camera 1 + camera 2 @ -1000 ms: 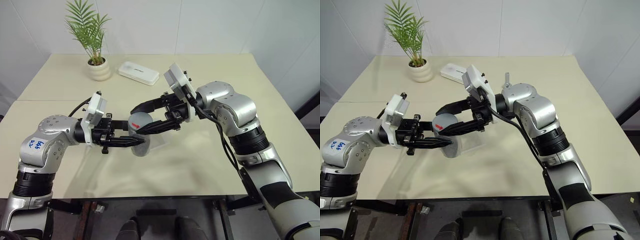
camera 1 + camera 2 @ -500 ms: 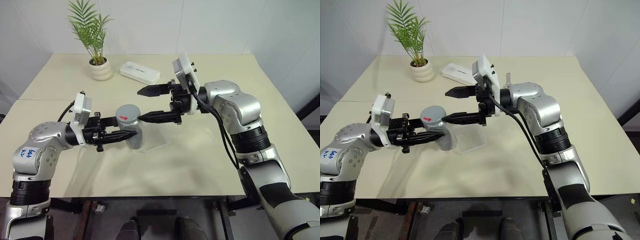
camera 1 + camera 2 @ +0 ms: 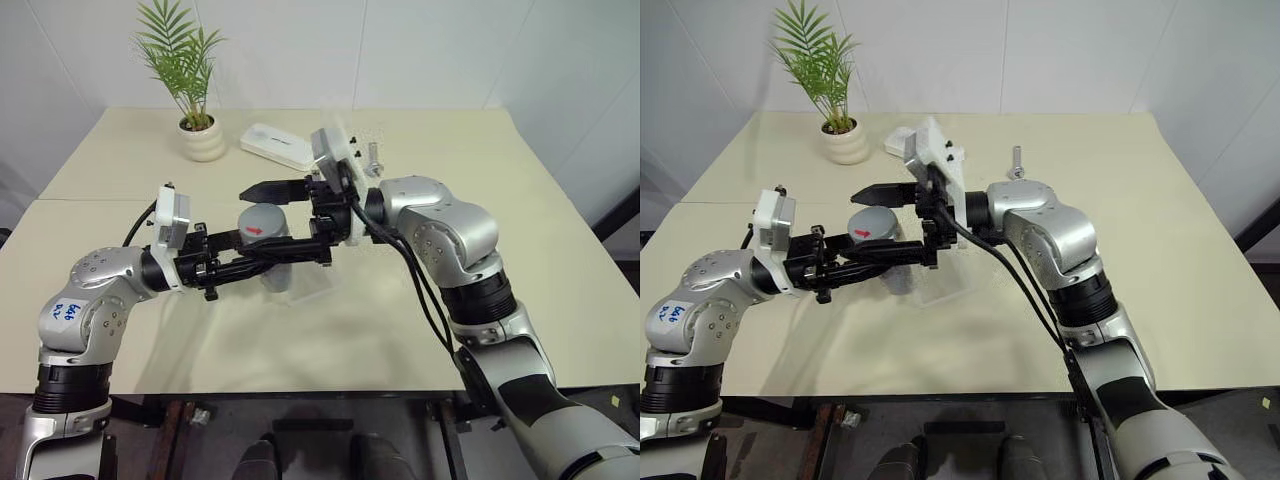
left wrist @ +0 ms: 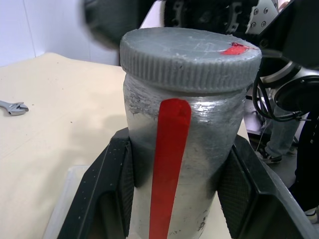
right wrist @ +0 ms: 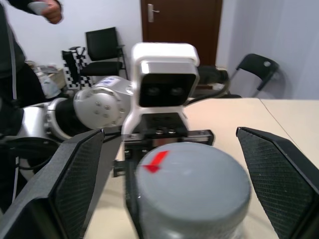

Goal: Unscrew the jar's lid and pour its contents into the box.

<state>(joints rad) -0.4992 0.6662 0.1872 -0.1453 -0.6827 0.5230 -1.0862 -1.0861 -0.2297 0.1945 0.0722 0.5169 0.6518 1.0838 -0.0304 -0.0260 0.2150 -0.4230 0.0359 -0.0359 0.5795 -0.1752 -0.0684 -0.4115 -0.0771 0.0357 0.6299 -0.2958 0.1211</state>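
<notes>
The silver-grey jar (image 4: pixel 199 149) with a red stripe stands upright, and my left gripper (image 3: pixel 283 262) is shut on its body from the left. Its ribbed grey lid (image 3: pixel 262 218) with a red mark is on the jar. My right gripper (image 5: pixel 174 149) reaches in from the right and is open, with one finger (image 5: pixel 75 184) on each side of the lid and not touching it. The clear box (image 3: pixel 315 290) lies on the table under and just right of the jar. The contents are hidden inside the jar.
At the table's far side stand a white plant pot (image 3: pixel 200 140) and a flat white case (image 3: pixel 280 146). A small wrench (image 4: pixel 12 107) lies on the table. A person (image 5: pixel 20 50) and chairs (image 5: pixel 102 45) are beyond the table.
My right gripper, shut on the lid a second ago, opened and drew back to the right. It has now come back left, open around the lid. The left gripper keeps its grip on the jar.
</notes>
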